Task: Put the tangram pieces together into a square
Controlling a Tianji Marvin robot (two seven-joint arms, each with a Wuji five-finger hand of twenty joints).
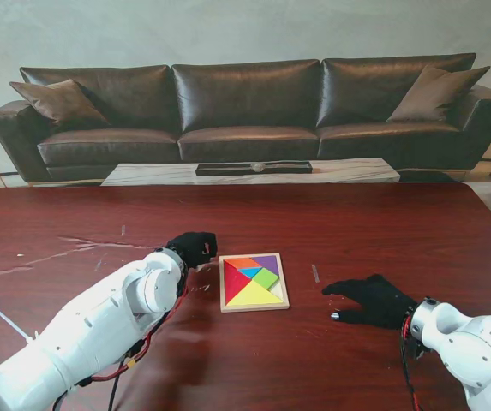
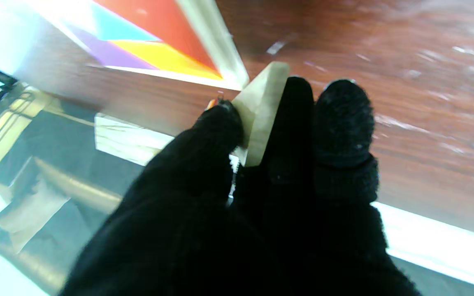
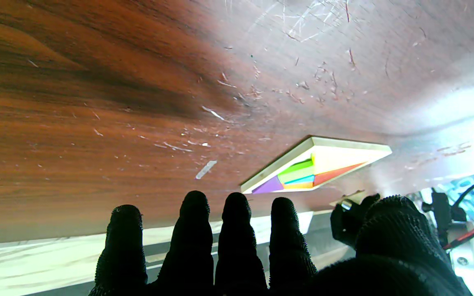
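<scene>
Pinching a pale wooden piece (image 2: 261, 111) between thumb and fingers, the left robot hand (image 1: 194, 249) hovers just beside the tray (image 1: 281, 282) on the surface (image 1: 74, 223). Best to level it before lowering. The right robot hand (image 1: 372, 300) rests spread, empty.

Stand camera looks down; both close wrist cameras share the tangram tray (image 1: 254, 282).

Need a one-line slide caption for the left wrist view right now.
Left hand pinches a pale wooden piece beside the tangram tray.
</scene>
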